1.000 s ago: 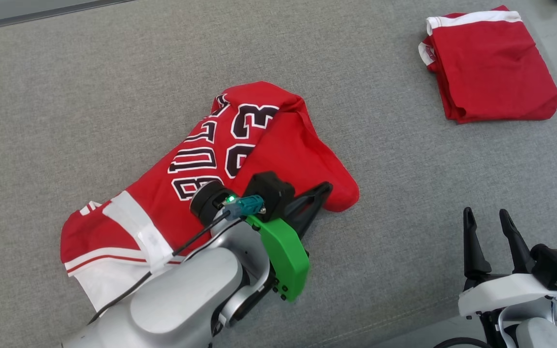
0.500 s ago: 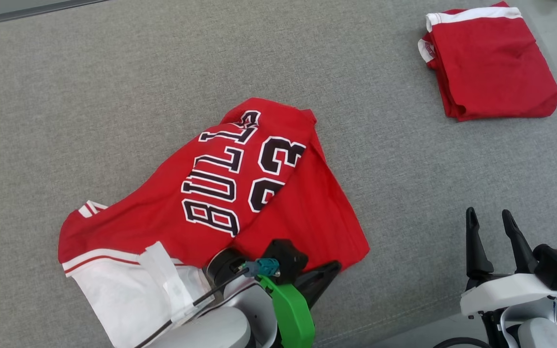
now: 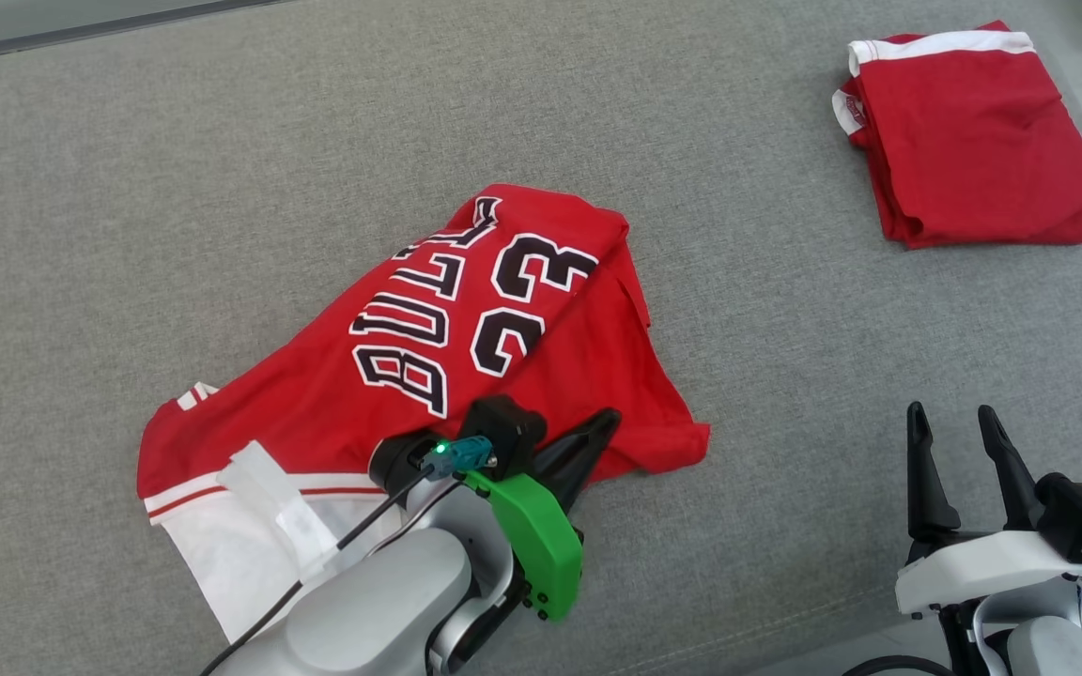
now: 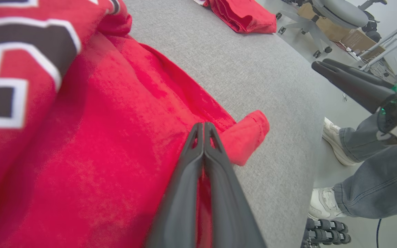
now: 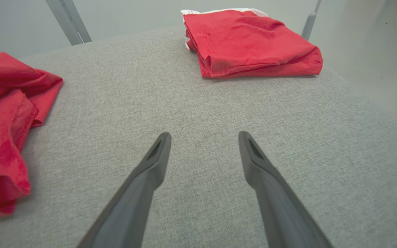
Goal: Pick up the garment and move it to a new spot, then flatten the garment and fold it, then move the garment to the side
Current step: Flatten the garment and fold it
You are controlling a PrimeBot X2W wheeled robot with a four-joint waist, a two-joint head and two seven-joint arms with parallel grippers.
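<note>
Red with black lettering, the jersey point(image 3: 466, 376) lies rumpled in the middle of the grey upholstered surface point(image 3: 222, 188), well apart from a folded red garment point(image 3: 973, 131) at the far right corner. The left gripper point(image 3: 607, 417) has its fingers pressed tight together on the jersey's near hem. The right gripper point(image 3: 951, 411) hangs near the front edge, fingers spread wide and holding nothing.

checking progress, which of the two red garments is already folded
The plain red garment with white trim at the far right: it lies in a squared stack, while the Bulls 23 jersey lies spread and rumpled.
</note>
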